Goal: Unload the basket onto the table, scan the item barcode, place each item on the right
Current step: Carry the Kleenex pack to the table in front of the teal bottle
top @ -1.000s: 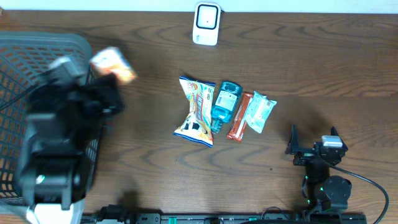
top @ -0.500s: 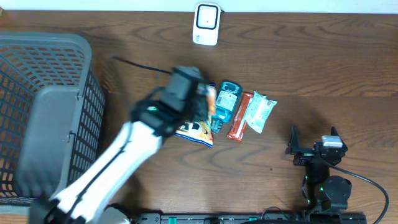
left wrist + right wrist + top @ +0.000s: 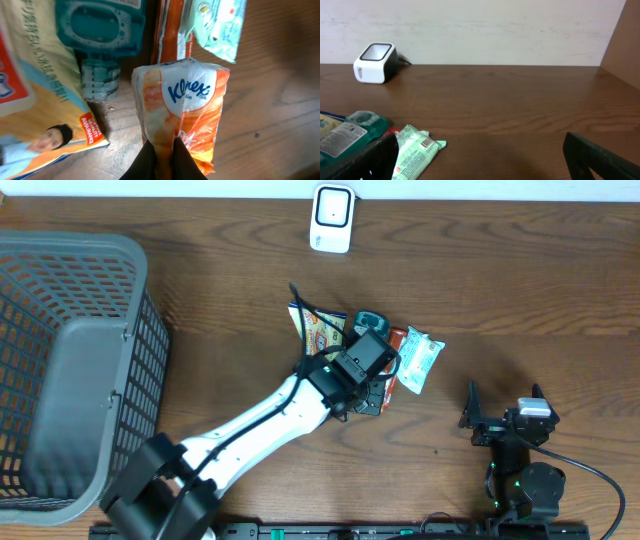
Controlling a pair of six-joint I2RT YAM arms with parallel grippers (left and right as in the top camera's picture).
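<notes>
Tissue pack (image 3: 182, 107) pinched in the left pincer (image 3: 162, 152)

The left arm (image 3: 265, 420) has long white links, black joints and a black head; a thin black cable (image 3: 303, 310) runs along it. The right arm (image 3: 520, 470) is short and black, with a pale block on top, small green lights and a thicker black cable (image 3: 598, 472). Its fingers (image 3: 602, 155) are flat and black.

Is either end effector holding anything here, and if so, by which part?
The left end effector is shut on the orange Kleenex tissue pack, pinching it by the narrow end nearest the wrist camera. The right end effector is open and holds nothing.
</notes>
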